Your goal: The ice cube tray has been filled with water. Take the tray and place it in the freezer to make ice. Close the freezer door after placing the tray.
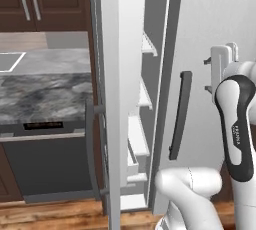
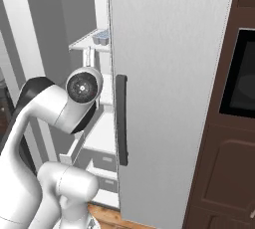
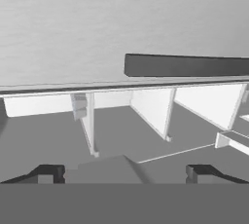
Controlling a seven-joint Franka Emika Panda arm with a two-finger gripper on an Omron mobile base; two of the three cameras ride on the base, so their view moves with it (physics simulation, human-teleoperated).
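— Where's the ice cube tray (image 2: pixel 102 36)?

— I see it on an upper shelf (image 2: pixel 88 43) inside the freezer (image 1: pixel 134 99), pale blue cells showing, sitting close to the shelf's front edge.

— And the hand (image 3: pixel 124 173)?

— Released, fingertips (image 3: pixel 202 172) spread wide and grasping nothing. It looks along the freezer's shelves, beside the closed fridge door (image 2: pixel 169 88) and its dark handle (image 2: pixel 121 120).

— So what's left?

— I judge only the freezer door (image 1: pixel 111 104) remains; it stands open, left of the freezer.

— What could go wrong?

— A hard swing could jolt the freezer and slop water from the tray. My arm is also near the opening, so the door might catch it.
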